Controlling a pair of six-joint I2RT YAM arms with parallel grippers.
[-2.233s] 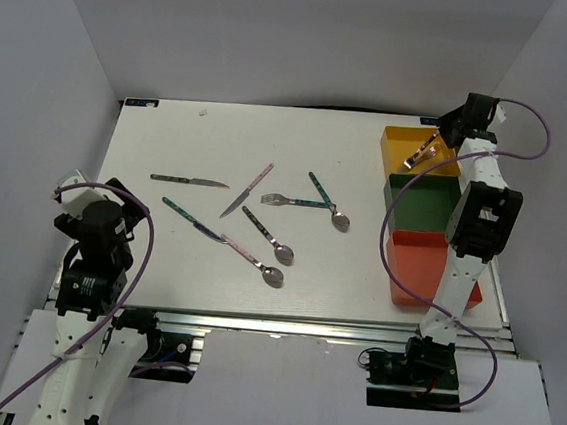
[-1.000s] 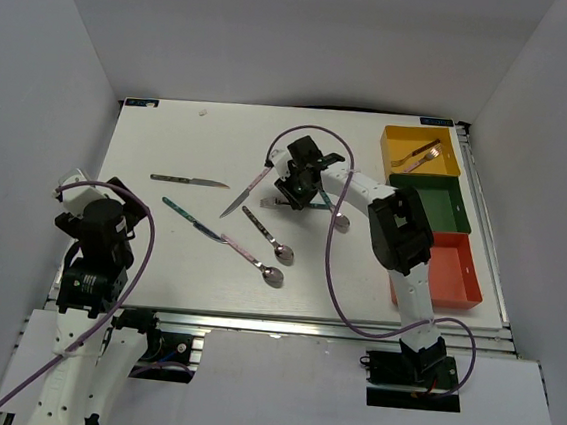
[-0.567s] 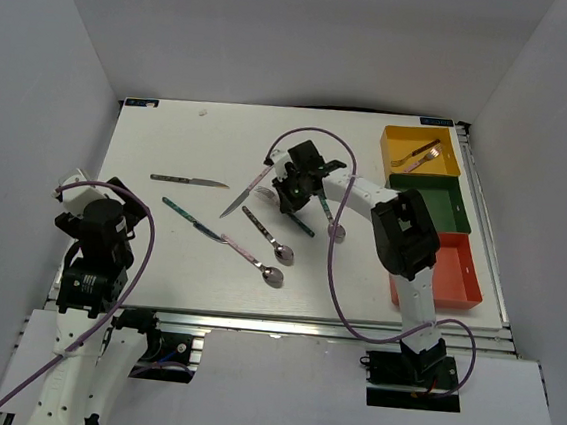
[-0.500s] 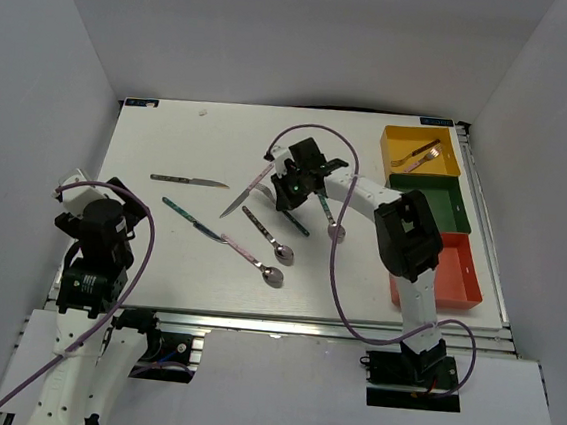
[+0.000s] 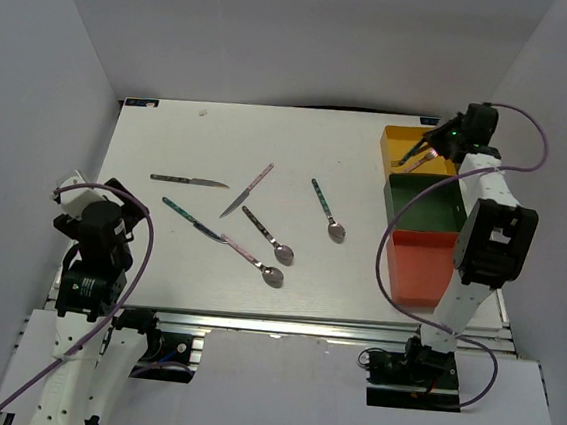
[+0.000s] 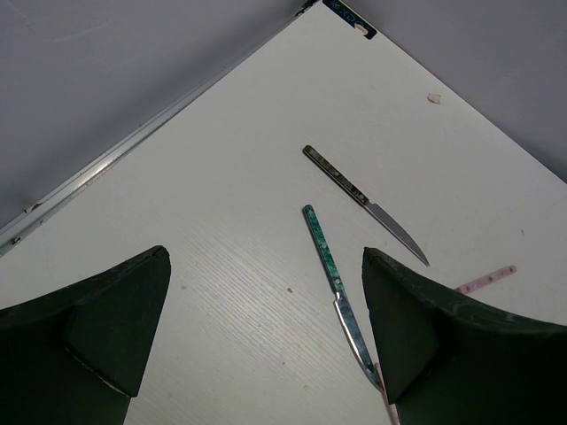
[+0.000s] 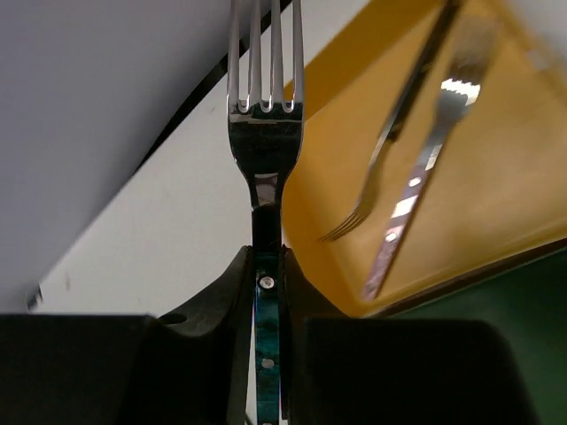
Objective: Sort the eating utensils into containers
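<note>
- Top external view: the right gripper [image 5: 437, 143] hangs over the yellow bin [image 5: 387, 148], with forks lying in the bin below it. The dark green bin [image 5: 390, 198] and the red-orange bin [image 5: 423, 276], back toward that arm's base, show nothing inside. Six utensils lie well to its left on the table [image 5: 171, 131], among them a teal-handled spoon [image 5: 326, 210].
- Left wrist view: the left gripper [image 6: 266, 266] stands wide and holds nothing. A teal-handled knife [image 6: 332, 274] lies just ahead between its fingers, and a dark-handled knife [image 6: 363, 202] lies beyond.
- Right wrist view: the jaws pinch the handle of a fork [image 7: 265, 142], tines pointing away, beside the bin's rim. Two forks [image 7: 416, 186] lie inside.
- Judgement: about a third is done. This fork needs dropping, and the knives and spoons remain.
</note>
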